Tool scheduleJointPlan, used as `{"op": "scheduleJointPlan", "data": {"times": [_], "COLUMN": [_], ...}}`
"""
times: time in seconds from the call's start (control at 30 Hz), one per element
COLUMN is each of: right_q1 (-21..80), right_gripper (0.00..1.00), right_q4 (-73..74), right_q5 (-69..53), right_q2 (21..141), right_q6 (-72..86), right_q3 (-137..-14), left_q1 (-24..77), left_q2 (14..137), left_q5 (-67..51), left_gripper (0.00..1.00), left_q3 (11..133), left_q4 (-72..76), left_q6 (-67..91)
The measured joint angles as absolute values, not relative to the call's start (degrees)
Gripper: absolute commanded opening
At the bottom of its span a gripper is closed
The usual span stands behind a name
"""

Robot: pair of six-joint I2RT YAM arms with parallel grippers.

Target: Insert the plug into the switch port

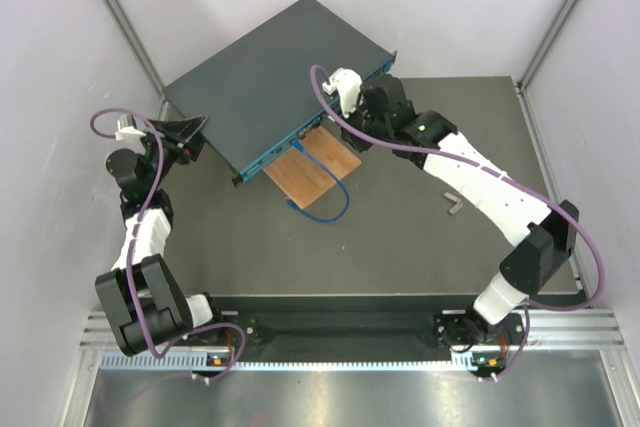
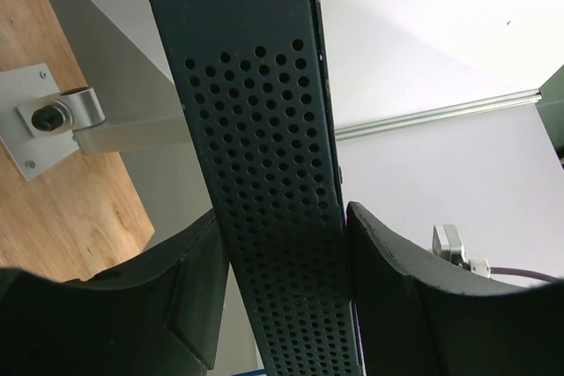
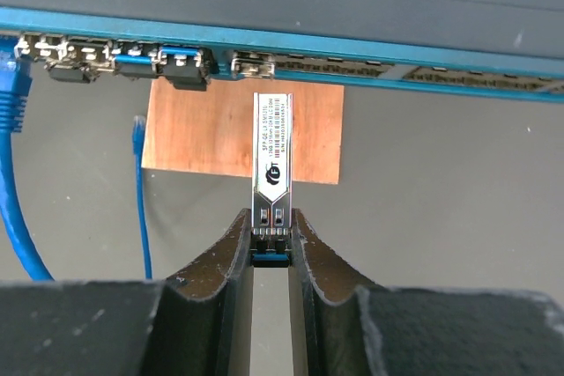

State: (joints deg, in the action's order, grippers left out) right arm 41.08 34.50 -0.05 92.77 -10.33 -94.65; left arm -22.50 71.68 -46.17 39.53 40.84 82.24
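Note:
The switch is a flat dark blue-teal box held up at an angle above the back of the table. Its lighter teal port face runs across the top of the right wrist view. My right gripper is shut on the rear end of the plug, a slim silver module with a printed label. The plug's tip points at the port row, just short of an empty port. My left gripper straddles the switch's perforated side wall near its middle, with both fingers against it.
A small brown wooden board lies on the table under the switch's front edge. A blue cable hangs from a port at the left and loops over the table. A small grey piece lies beside the right arm.

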Motion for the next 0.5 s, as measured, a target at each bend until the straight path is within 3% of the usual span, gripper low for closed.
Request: {"op": "scheduleJointPlan", "data": {"times": [0.07, 0.3, 0.5], "right_q1": [41.4, 41.7, 41.8], "right_gripper": [0.00, 0.00, 0.00], "right_q4": [34.8, 36.5, 37.6], "right_q5": [1.3, 6.0, 6.7], "right_q2": [92.8, 92.8, 93.3], "right_q6": [-9.7, -7.8, -6.7], "right_q3": [-95.0, -96.9, -98.4], "left_q1": [-22.5, -22.0, -21.3], "left_q2": [71.7, 70.9, 69.6], "left_q5": [-46.1, -45.3, -43.7], "left_gripper": [0.08, 0.00, 0.00], "left_q3": [39.5, 39.5, 39.5], "left_q4": [40.8, 39.5, 37.3], "left_q6": [82.2, 81.3, 80.1]}}
